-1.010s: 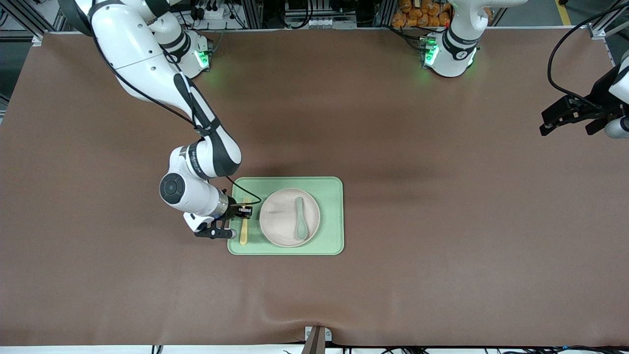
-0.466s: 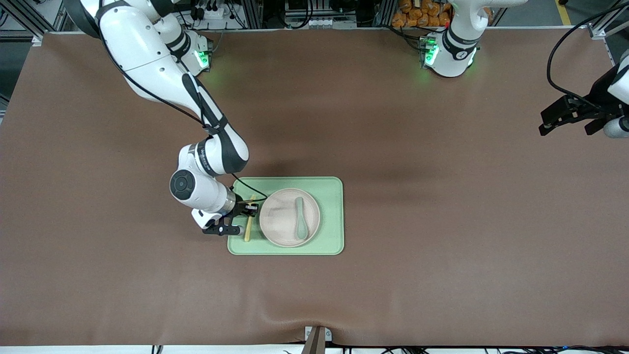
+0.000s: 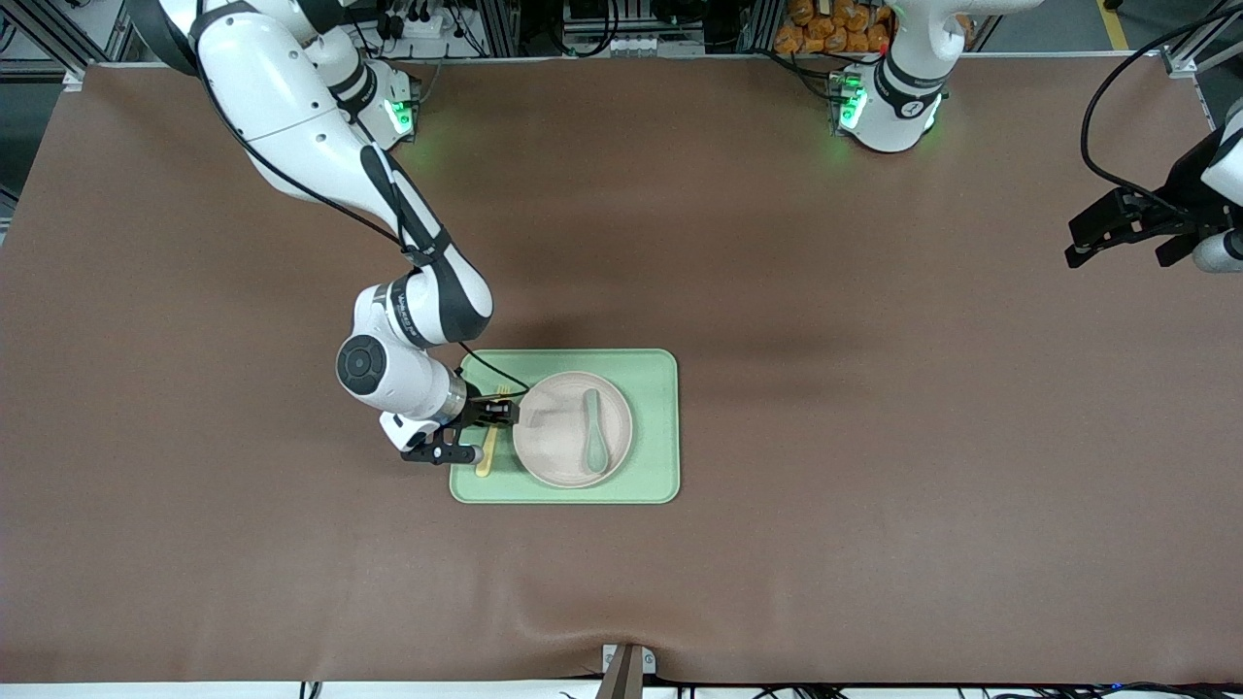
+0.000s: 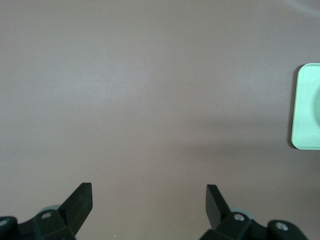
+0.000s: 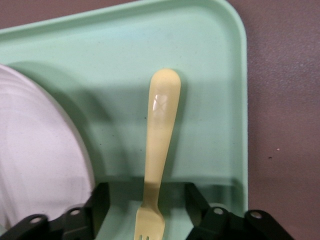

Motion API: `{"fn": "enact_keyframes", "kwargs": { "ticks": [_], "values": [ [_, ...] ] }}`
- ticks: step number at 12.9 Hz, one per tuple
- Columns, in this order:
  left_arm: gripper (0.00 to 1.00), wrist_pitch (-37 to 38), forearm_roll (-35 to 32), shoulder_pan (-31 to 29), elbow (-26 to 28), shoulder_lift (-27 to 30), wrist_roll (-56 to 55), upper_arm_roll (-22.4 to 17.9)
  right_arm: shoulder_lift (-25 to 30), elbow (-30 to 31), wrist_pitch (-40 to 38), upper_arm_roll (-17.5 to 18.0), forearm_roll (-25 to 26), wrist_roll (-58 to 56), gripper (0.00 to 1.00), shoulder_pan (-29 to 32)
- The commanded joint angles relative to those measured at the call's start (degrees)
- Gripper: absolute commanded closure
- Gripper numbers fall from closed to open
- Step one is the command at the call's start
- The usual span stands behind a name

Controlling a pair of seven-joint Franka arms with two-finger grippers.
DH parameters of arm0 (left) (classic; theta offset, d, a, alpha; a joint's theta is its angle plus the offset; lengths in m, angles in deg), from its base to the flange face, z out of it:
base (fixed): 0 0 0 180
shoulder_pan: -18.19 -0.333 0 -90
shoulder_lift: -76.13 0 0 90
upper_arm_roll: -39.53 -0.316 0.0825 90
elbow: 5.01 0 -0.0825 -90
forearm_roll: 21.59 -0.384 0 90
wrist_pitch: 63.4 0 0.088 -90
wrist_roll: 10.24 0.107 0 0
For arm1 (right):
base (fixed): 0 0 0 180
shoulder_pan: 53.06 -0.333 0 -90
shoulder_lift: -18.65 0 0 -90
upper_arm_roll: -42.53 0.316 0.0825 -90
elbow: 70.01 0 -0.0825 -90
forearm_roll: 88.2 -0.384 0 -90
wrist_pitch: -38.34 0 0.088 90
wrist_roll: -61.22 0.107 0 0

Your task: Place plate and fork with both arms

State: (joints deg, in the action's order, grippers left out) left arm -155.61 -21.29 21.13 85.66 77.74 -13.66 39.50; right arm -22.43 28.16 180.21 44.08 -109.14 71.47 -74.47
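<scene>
Fork (image 5: 160,145): laid flat on the green tray (image 3: 651,427), between the tray's rim at the right arm's end and the plate (image 3: 558,437); judged light, stiff, smooth plastic, likely to slip or pivot if pinched off-centre; a hold across the narrow neck just above the tines is judged best, where the handle is slim.
Plate: set in the middle of the tray, a grey-green spoon (image 3: 592,442) resting on it; judged rigid and light, its shallow rim the only place offered for a grip.
Right claw (image 5: 147,207): low over the tray, fingers parted to either side of the fork's neck, nothing clamped.
Left claw (image 4: 149,200): held wide and empty above bare desk (image 3: 874,291) near the left arm's end; this arm waits.
Surface: brown matte mat, judged slightly yielding, a wrinkle seen at the edge nearest the front camera.
Room: ample free desk is left around the tray; little gap is left between fork and plate, so a fingertip may be knocked against the plate's rim.
</scene>
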Motion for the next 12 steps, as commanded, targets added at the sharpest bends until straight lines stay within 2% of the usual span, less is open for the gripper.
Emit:
{"fn": "enact_keyframes", "kwargs": {
  "ticks": [1,4,7,12],
  "values": [
    [0.0,0.8,1.0,-0.5,-0.7,0.1,1.0,0.3,2.1,0.7,-2.6,-0.4,-1.0,-1.5,0.0,0.8],
    [0.0,0.8,1.0,-0.5,-0.7,0.1,0.9,0.3,5.7,-1.1,-10.0,-0.5,-0.3,-1.6,0.0,3.5],
    [0.0,0.8,1.0,-0.5,-0.7,0.1,0.9,0.3,8.6,-1.1,-12.8,-0.7,0.5,-4.4,0.0,5.6],
    [0.0,0.8,1.0,-0.2,-0.8,0.1,0.7,0.3,14.6,-1.2,-18.6,-1.2,11.3,-6.0,0.0,12.3]
  ]
}}
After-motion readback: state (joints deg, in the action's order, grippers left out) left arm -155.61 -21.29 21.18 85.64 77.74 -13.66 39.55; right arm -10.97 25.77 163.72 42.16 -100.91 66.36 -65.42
